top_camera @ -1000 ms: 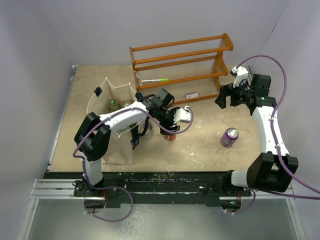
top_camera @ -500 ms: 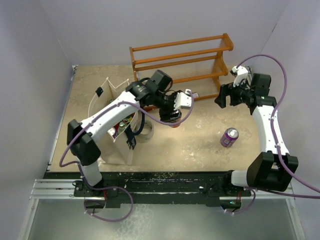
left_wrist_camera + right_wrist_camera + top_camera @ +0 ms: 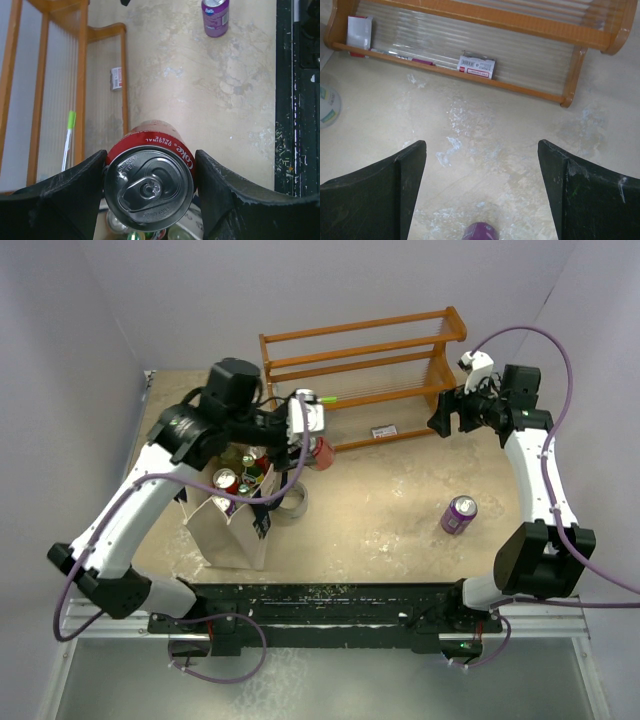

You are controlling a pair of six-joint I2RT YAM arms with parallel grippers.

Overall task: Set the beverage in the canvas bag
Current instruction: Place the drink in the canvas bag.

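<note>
— One drink, the red Coke can (image 3: 322, 452), is sitting pinched between the fingers of the left claw (image 3: 151, 159). Why is it being carried upright like that?

— The claw is gripping it by the sides, lid up; my reading is that it should be going into the canvas bag (image 3: 232, 535) standing, next to the cans (image 3: 225, 480) lined up in there.

— Where is it hanging?

— It is hanging in the air just beside the bag's far right corner, between the bag and the wooden rack (image 3: 360, 360). In the left wrist view a few can tops are peeking out underneath it, so the open mouth is lying close below; the can is not inside yet.

— And the arm?

— The left arm (image 3: 150, 490) is arching high from its base, elbow up beside the bag, forearm reaching across to the right, wrist tilting well away from straight down. I judge that the height is keeping the can clear of the rim and the navy handles (image 3: 265, 523).

— What is the right side doing?

— The right arm (image 3: 535, 490) is standing tall at the far right, wrist tipping down towards the worktop (image 3: 400, 510) in front of the rack. The right claw (image 3: 480, 150) is spreading wide with nothing between its fingers; it is hovering well apart from the purple can (image 3: 459, 513), which is waiting upright on the worktop, probably the next beverage.
</note>
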